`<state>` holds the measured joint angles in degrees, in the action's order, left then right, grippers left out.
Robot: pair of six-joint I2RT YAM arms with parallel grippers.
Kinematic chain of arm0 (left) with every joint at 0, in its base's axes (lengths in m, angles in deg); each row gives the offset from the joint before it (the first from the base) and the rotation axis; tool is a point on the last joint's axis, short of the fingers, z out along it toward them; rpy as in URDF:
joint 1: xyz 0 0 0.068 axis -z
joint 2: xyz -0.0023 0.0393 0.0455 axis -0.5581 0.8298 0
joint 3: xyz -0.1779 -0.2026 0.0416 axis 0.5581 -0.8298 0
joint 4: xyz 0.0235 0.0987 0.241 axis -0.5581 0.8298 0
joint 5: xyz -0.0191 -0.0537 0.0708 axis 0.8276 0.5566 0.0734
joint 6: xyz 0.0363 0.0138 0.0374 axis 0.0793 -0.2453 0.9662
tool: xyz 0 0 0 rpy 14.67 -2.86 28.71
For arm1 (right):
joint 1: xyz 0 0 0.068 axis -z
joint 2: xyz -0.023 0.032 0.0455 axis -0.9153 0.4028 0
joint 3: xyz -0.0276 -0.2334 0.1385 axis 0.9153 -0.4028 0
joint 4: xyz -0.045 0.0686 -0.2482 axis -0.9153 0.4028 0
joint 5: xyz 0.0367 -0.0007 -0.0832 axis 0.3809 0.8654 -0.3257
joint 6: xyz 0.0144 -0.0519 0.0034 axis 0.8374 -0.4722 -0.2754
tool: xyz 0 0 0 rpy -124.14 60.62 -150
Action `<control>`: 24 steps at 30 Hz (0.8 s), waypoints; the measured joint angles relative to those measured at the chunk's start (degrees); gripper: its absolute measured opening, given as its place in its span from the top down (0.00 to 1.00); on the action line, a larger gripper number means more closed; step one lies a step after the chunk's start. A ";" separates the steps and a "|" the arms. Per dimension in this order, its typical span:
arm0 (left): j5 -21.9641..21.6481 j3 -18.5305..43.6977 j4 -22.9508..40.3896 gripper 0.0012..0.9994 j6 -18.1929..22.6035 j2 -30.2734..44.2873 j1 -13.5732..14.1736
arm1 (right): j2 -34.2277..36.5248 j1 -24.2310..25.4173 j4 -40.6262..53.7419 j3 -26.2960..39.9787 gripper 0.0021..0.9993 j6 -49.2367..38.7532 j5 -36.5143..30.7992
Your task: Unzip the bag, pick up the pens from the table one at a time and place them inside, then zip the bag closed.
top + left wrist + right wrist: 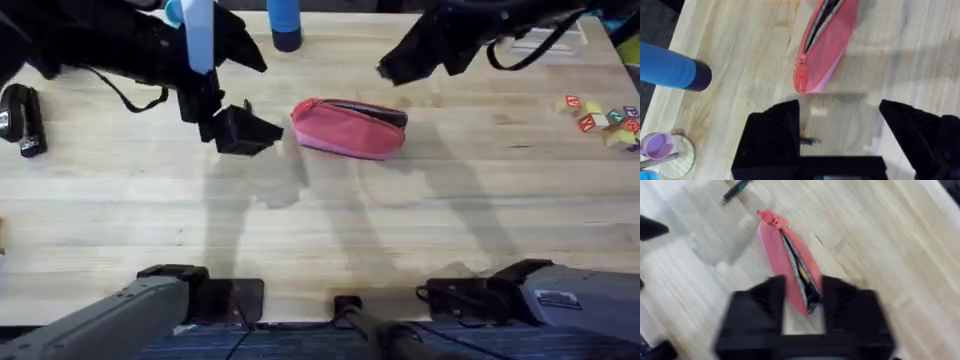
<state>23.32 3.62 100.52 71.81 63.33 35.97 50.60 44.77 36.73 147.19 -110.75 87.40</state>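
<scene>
A: Starting at the left, what was on the table [330,230]?

B: A stapler [22,118] sat at the far left edge. Then came the left gripper [839,131], its fingers spread wide with nothing between them, hanging just left of the bag [348,127]. Its wrist view showed the tip of a pen [810,142] lying on the wood by one finger.

A: And the bag itself?

B: It lay near the middle, toward the far side, zipper partly open; the right wrist view showed a dark gap along the top with something yellowish inside. A second view of a pen [735,191] showed one lying just past the bag's closed end.

A: The right gripper [802,297]?

B: It hung high above the table beyond the bag's open end, fingers partly open and clear of the fabric, holding nothing as far as I could judge.

A: What could have gone wrong from there?

B: The pen was thin and flat on the boards, so wide fingers could have closed off-centre and rolled it away. The mouth of the bag also looked narrow; unsteadied, the soft pouch might have slid or the pen caught on the zipper edge.
</scene>
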 joint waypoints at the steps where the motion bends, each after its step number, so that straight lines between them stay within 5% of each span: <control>1: 0.00 0.00 0.02 0.01 0.00 0.00 0.00 | 0.00 0.00 0.00 0.00 0.78 -1.26 0.01; 2: 0.00 0.00 0.02 0.01 0.00 0.00 0.00 | 0.00 0.00 0.01 0.00 0.91 -2.73 0.01; 4: 0.00 0.00 0.02 0.01 0.00 0.02 0.00 | 0.00 0.00 0.22 0.00 0.97 -6.11 0.00; 13: 0.00 0.00 0.02 0.01 0.00 0.00 0.00 | 0.83 0.00 0.87 0.10 0.97 -12.75 0.02; 24: 0.00 0.00 0.02 0.01 0.00 0.02 0.00 | 12.05 -0.04 1.55 0.17 0.97 -13.53 0.07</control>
<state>23.32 3.62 100.54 71.81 63.35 35.97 62.64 44.73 38.28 147.36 -124.28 87.48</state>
